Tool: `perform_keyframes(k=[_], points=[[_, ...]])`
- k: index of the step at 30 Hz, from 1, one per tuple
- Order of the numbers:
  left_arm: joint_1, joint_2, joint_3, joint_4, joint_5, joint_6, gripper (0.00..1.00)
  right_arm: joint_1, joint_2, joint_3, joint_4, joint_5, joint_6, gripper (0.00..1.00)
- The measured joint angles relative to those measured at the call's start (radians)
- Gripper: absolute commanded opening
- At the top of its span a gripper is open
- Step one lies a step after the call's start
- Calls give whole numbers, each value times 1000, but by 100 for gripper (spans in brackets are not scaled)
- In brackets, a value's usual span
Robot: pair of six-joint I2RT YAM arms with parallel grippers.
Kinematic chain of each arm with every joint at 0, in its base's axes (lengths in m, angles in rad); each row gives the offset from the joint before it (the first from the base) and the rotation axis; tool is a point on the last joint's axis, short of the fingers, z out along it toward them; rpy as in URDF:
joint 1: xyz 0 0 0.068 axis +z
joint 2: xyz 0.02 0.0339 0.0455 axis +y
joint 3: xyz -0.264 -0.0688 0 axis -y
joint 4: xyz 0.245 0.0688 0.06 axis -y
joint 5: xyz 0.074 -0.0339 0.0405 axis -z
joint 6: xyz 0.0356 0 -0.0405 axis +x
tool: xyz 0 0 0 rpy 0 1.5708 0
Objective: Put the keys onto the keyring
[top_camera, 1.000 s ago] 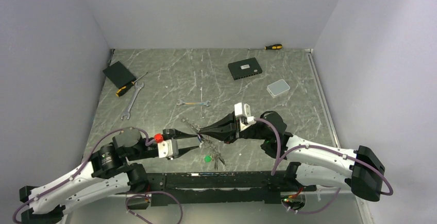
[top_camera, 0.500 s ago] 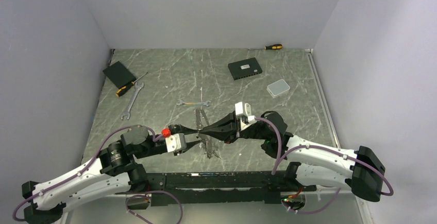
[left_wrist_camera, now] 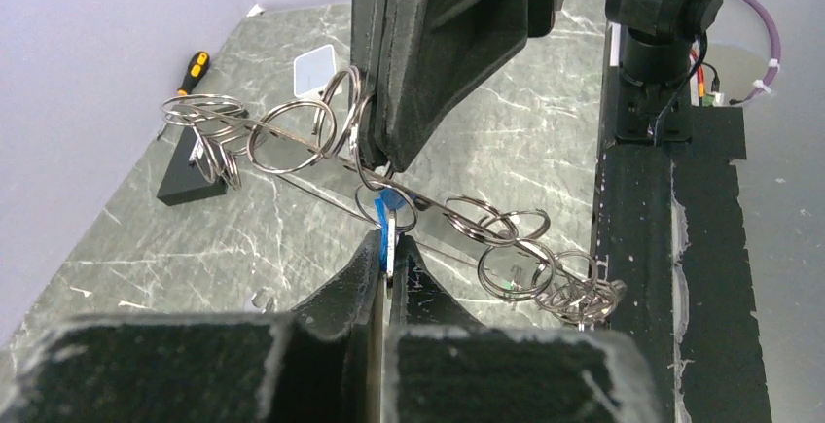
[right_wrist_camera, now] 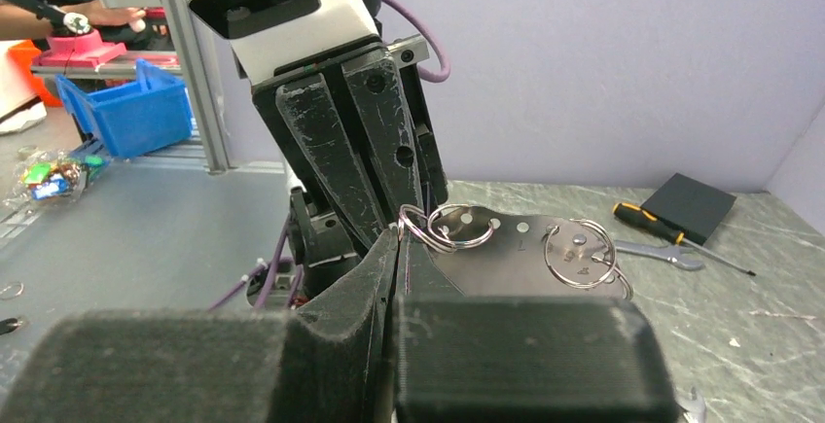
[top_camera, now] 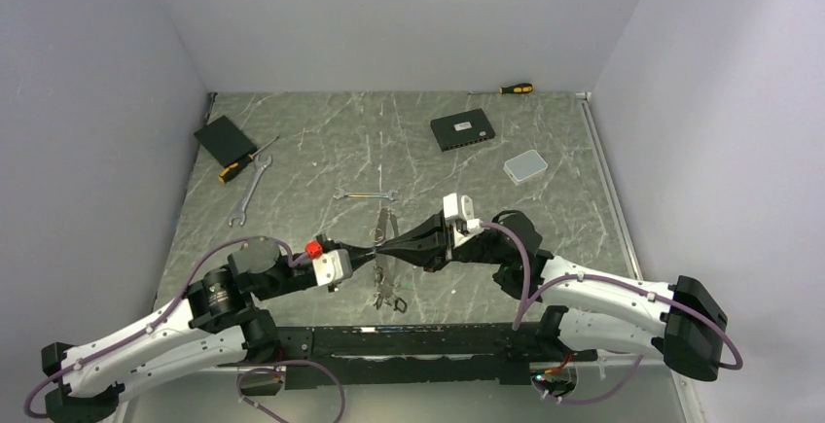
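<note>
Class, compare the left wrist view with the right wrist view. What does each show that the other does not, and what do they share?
Left wrist only: the blue-tagged key pinched between the left fingers, the keyring stretching across with its small rings, and a white box. Right wrist only: a spanner lying flat, a blue bin in the background, and a flat silver plate with holes. Both: the right fingers meeting the left fingers tip to tip, both pairs shut, with small rings where they meet.
</note>
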Motion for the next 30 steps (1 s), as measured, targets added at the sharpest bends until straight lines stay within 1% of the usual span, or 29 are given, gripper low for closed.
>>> perform_keyframes(k=[3,4,6,7,8,10,14,19,23,28,30], points=[[0,0,8,-32,1,6,0,0,-2,-5,-10,5,0,0],[0,0,14,-46,0,9,0,0,-3,-5,-15,8,-1,6],[0,0,31,-81,-5,17,0,0,-7,-5,-32,17,-2,28],[0,1,43,-105,-7,22,0,0,-9,-5,-40,22,0,37],[0,1,54,-121,-8,26,0,0,-11,-5,-51,29,-1,43],[0,8,86,-174,-11,39,0,0,-21,-5,-73,34,0,50],[0,40,149,-264,-33,73,0,0,-52,-22,-109,44,5,53],[0,62,205,-330,-75,119,0,0,-111,-66,-167,64,8,54],[0,98,255,-381,-119,166,0,0,-136,-70,-212,90,6,54],[0,195,327,-441,-217,251,0,0,-136,-69,-278,141,-12,54],[0,245,343,-465,-276,288,0,0,-132,-67,-318,184,-23,54]])
